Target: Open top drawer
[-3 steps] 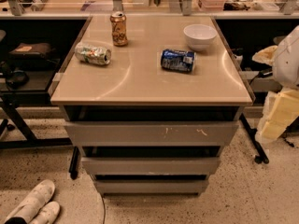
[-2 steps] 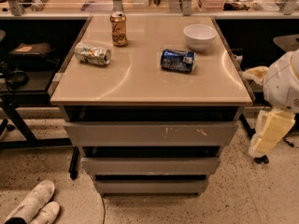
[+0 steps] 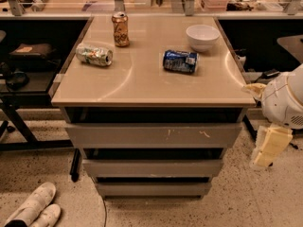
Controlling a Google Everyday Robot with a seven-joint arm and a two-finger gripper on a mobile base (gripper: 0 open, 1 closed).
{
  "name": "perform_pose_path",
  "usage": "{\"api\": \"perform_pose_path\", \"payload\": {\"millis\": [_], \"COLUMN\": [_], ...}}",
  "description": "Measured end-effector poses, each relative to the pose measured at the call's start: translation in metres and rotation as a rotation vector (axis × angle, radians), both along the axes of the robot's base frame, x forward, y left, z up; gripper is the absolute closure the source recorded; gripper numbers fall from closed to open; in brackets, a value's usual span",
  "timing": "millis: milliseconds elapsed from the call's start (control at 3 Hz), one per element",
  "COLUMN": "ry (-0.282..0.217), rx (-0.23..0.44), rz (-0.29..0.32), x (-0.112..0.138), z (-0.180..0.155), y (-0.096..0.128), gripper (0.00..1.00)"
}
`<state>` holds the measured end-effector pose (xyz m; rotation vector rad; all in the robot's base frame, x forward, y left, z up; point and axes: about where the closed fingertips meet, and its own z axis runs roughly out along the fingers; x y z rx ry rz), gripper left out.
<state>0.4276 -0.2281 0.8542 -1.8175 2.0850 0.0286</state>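
Bench top (image 3: 142,82) holds loose cans (image 3: 180,61); top drawer (image 3: 151,135) sits just under it. Gripper (image 3: 269,148) hangs off to the right (open or shut, I cannot tell). No handle, so it might slip off.

3 drawers (image 3: 154,135), 3 cans (image 3: 180,61), 1 bowl (image 3: 202,36), 2 shoes (image 3: 33,207); jaws right.

You are looking at a grey top drawer (image 3: 154,135) with small white scratch marks on it. The counter (image 3: 142,82) is shining tan. On it you are seeing a brown-and-orange can (image 3: 120,29), a green-and-silver can (image 3: 94,54), a blue can (image 3: 180,61) and a white bowl (image 3: 202,36). The pale yellow gripper (image 3: 269,148) is hanging at the right, beside the drawers, under the white arm (image 3: 284,100). The floor (image 3: 265,200) is looking speckled beige.
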Motion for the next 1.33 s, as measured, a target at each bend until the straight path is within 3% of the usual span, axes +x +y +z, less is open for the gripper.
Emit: {"api": "perform_pose_path", "payload": {"millis": [333, 667, 1000, 1333], "ry": [0.108, 0.19, 0.165, 0.148], "rx": [0.069, 0.124, 0.171, 0.175], "rz": [-0.052, -0.088, -0.077, -0.078], "x": [-0.002, -0.005, 0.005, 0.01], "z": [-0.053, -0.128, -0.173, -0.177], "y": [0.002, 0.006, 0.015, 0.015], "gripper": [0.0, 0.0, 0.0, 0.0]}}
